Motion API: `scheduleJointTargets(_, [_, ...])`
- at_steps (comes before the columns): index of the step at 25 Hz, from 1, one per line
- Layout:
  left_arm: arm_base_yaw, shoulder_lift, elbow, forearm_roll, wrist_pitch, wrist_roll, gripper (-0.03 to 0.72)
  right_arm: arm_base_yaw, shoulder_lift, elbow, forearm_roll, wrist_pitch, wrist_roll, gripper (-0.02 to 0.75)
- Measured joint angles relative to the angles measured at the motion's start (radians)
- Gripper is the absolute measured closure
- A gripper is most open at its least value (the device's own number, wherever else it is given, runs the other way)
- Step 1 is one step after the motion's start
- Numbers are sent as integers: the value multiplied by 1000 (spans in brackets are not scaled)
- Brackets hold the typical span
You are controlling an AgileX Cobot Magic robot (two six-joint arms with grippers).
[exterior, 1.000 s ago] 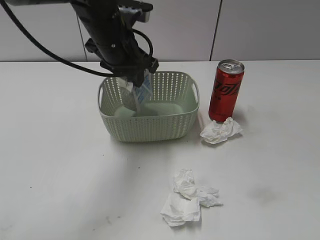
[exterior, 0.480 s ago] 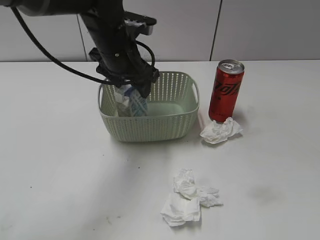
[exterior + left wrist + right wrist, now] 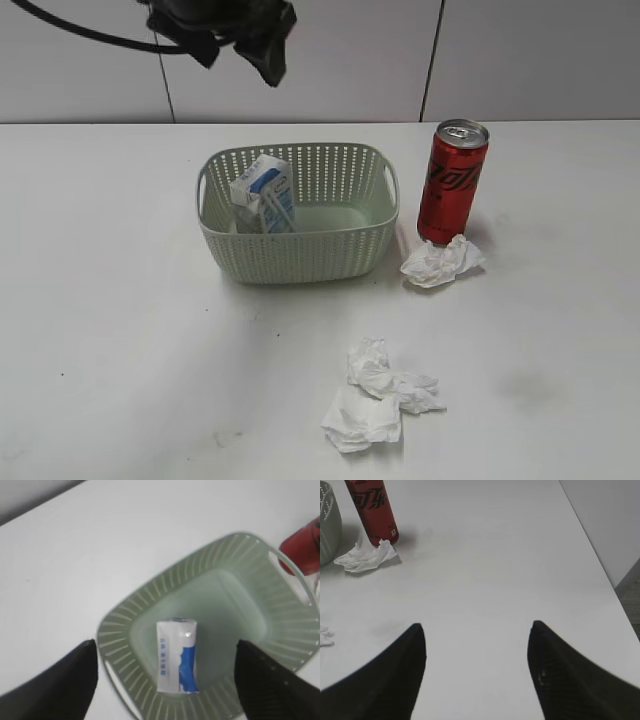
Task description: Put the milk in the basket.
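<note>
White tabletop carries the basket (image 3: 297,212) with the milk (image 3: 264,194) upright at its left end, so my left gripper (image 3: 165,680) hangs wide open, empty, above, while my right gripper (image 3: 477,667) idles open over bare table.

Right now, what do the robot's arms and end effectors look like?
Both are black. The left end effector shows two broad, matte, wedge-shaped fingers; the right end effector has similar dark fingers narrowing to rounded tips. In the exterior view, a black cable trails from the left arm's dark housing. No markings are visible.
</note>
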Motion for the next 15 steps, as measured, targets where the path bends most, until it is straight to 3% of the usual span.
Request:
scheduleJointTargets(4, [72,-32,-3,33,82,0,67,0,0,0,0,0,0,237])
scheduleJointTargets(15, [402,-182,133,81,106,-3,138,0,0,0,0,0,0,237])
